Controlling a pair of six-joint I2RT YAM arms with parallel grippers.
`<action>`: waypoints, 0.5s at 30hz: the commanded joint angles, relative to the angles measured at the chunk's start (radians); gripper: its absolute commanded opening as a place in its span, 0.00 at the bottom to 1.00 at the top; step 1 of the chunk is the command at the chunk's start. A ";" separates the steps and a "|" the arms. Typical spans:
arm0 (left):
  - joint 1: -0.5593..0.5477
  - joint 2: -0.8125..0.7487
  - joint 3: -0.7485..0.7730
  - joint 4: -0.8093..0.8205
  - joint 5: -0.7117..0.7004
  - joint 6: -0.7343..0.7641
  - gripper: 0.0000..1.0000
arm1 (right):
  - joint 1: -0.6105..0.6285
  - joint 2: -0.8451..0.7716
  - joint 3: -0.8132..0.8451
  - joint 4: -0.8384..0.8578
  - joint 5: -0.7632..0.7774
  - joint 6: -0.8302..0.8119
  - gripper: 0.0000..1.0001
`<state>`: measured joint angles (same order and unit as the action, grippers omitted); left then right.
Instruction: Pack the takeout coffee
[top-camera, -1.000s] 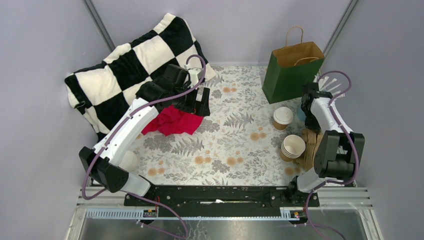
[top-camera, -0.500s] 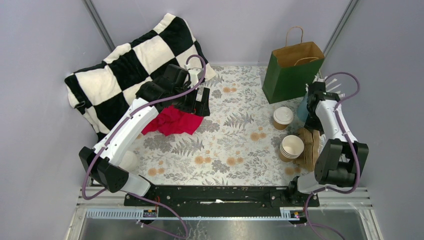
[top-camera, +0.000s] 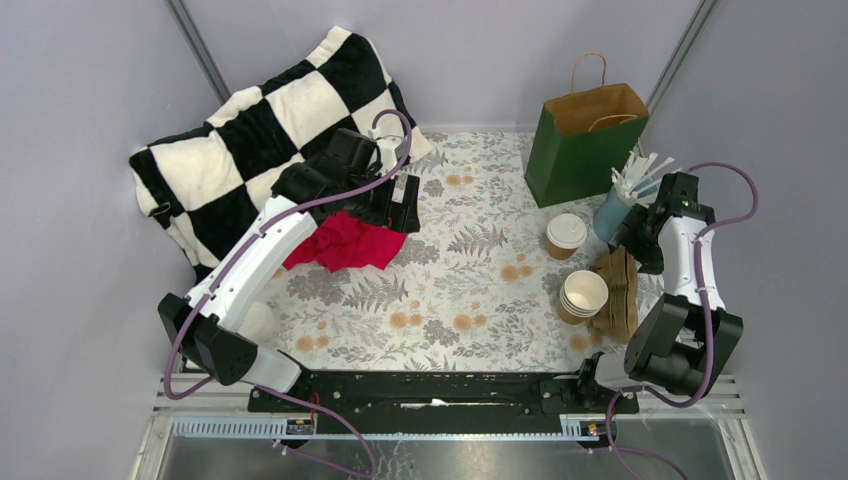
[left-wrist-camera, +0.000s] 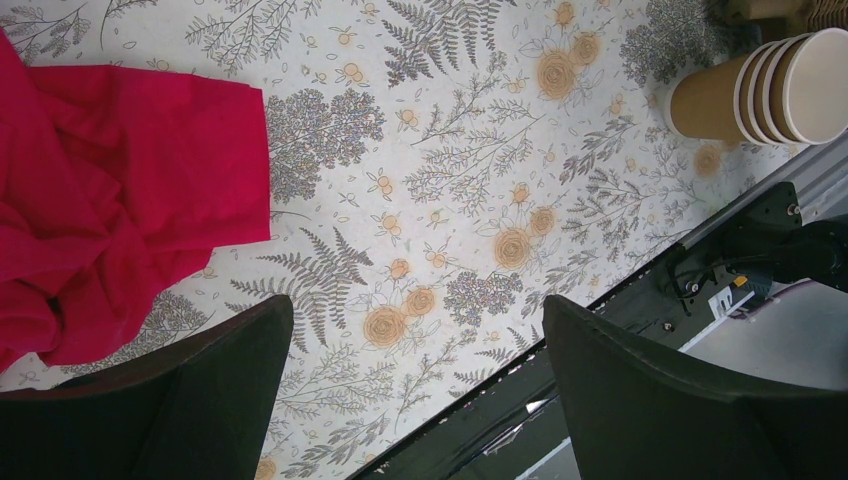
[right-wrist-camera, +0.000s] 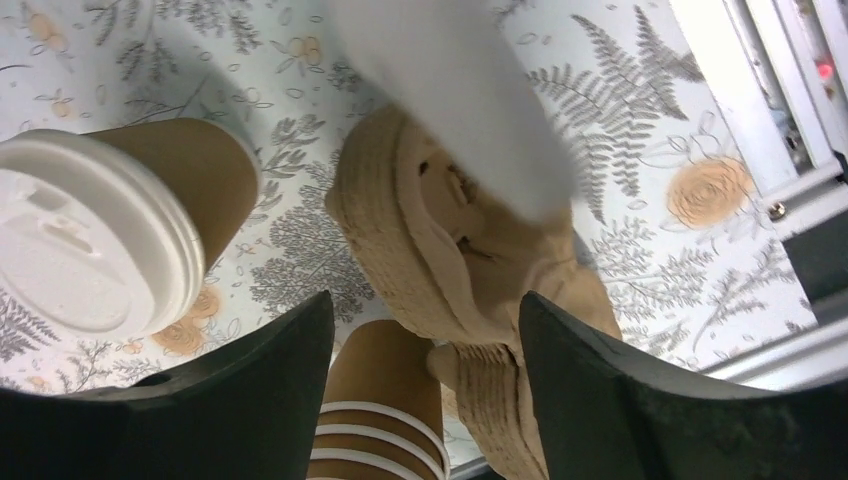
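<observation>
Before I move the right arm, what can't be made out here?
- Green bag interior: top view, its walls hide the bottom.
- Pale shape: right wrist view, blurred, unidentifiable.
- Cup carrier: right wrist view, bottom edge cuts it off.
- Takeout coffee contents: lid hides them, both views.

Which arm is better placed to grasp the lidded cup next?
Right. The right gripper, open, hangs close to the lidded cup; the left gripper is far off, by the red cloth.
</observation>
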<state>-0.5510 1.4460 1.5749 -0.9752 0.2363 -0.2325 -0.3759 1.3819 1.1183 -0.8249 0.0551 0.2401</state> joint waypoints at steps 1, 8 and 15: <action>-0.003 -0.009 0.011 0.017 -0.018 0.018 0.99 | -0.012 -0.014 -0.018 0.086 -0.119 -0.046 0.79; 0.003 -0.010 0.011 0.017 -0.019 0.019 0.99 | -0.027 0.098 -0.020 0.132 -0.176 -0.093 0.77; 0.009 -0.010 0.008 0.018 -0.013 0.019 0.99 | -0.027 0.116 -0.052 0.121 -0.134 -0.070 0.47</action>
<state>-0.5480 1.4460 1.5749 -0.9779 0.2306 -0.2317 -0.4011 1.5082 1.0786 -0.6968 -0.0921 0.1665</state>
